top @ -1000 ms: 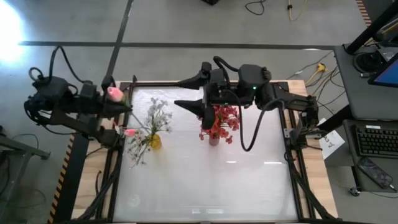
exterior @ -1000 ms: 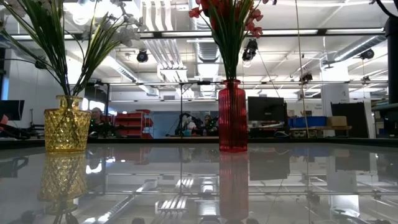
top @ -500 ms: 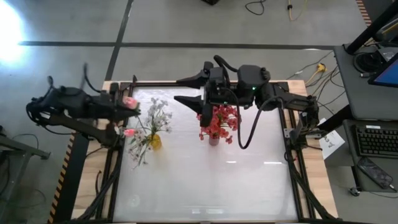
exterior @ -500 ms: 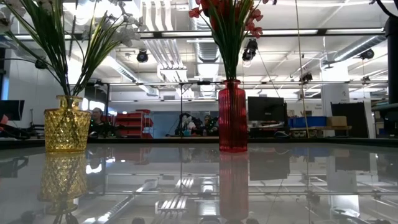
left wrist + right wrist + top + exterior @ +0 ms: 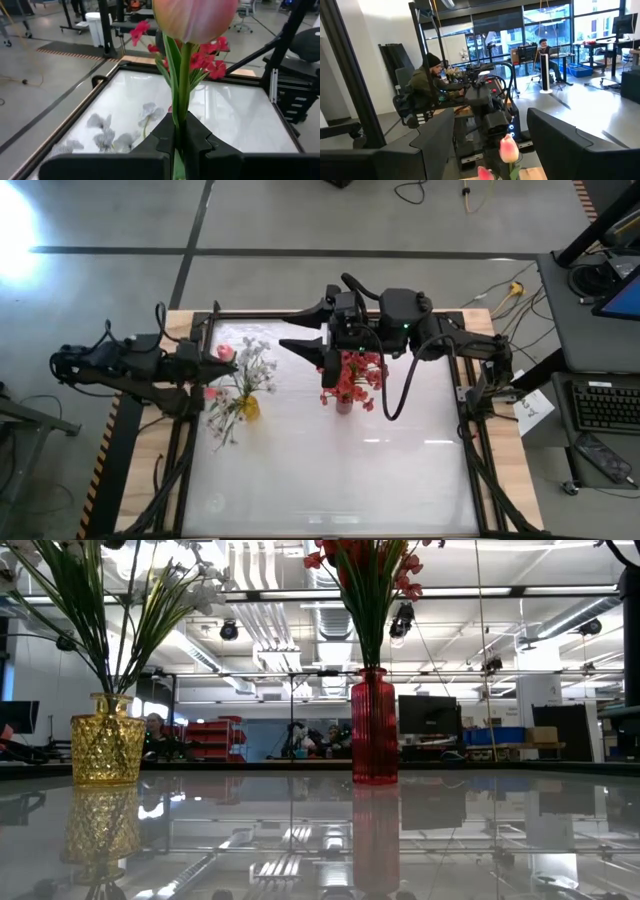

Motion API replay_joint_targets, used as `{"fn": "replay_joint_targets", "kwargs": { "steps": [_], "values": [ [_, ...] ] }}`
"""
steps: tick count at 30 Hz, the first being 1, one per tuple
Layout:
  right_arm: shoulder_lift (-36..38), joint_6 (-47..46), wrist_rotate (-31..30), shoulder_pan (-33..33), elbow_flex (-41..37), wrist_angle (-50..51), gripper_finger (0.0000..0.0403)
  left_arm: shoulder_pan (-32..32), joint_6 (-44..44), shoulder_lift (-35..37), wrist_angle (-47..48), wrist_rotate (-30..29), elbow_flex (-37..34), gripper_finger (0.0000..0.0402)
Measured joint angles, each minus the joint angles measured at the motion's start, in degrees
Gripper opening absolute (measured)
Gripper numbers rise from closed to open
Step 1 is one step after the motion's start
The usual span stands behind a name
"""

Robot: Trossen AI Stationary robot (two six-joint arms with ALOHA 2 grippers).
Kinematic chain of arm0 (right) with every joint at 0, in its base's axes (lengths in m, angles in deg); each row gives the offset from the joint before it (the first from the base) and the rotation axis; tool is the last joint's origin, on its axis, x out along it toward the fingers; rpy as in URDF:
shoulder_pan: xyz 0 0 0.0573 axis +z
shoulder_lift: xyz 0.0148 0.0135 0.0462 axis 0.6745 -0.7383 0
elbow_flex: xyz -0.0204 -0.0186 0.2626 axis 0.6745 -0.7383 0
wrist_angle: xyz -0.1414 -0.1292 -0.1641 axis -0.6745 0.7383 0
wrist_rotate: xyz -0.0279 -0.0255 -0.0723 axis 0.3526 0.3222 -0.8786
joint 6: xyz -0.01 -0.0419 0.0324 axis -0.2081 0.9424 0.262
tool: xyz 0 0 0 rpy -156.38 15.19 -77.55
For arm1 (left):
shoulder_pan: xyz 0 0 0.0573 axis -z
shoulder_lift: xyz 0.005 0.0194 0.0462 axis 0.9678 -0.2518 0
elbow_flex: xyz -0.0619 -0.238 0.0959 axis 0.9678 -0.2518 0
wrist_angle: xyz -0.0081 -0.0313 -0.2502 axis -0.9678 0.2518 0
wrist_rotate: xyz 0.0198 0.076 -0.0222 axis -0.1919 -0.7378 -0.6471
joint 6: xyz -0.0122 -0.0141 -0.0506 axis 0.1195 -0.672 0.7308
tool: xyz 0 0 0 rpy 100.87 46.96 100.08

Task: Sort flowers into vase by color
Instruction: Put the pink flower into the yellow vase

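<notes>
A pink flower, bud on a green stem, is held by my left gripper, which is shut on it above the table's left edge, just left of the white sprays. Those sprays stand in the yellow vase. Red sprays stand in the red vase at mid table. My right gripper hangs open above the far side, beside the red sprays, with nothing between its fingers. A second pink bud shows by the left edge; what it rests on I cannot tell. My left gripper pinches the flower's green stem between its two fingers, a short way below the bud. The fingers come about level from the table's left. The stem rises out of them, the bud beyond the fingertips, and the flower is lifted clear of the table.
The glossy white table top has a dark frame along its edges. A cable loops down from the right arm next to the red sprays. A person sits beyond the table's left side.
My left gripper has sunk and gone toward the table's right edge, nearer the white sprays, carrying the pink flower along in its shut fingers. My right arm has kept its place.
</notes>
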Motion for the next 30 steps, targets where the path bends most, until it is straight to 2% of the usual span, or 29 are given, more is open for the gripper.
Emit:
{"fn": "replay_joint_targets", "kwargs": {
  "steps": [13, 19, 23, 30],
  "values": [
    [-0.04, -0.19, 0.00, 0.56, -0.02, 0.80, 0.0244, 0.00, 1.30, 2.35, -2.58, -2.63, -8.55, 0.0000],
    [-0.04, -1.59, 0.04, 0.58, -0.02, 4.70, 0.0244, -0.03, 5.33, 2.28, -2.25, -7.42, -10.20, 0.0005],
    [-0.09, -1.63, 0.06, 0.70, -0.02, 7.02, 0.0244, -0.04, 8.44, 1.76, -0.22, -7.52, -9.25, 0.0038],
    [-0.07, -1.61, 0.17, 0.78, -0.02, 8.68, 0.0244, -0.11, 14.62, -0.91, 11.47, -7.52, -2.57, 0.0134]
  ]
}}
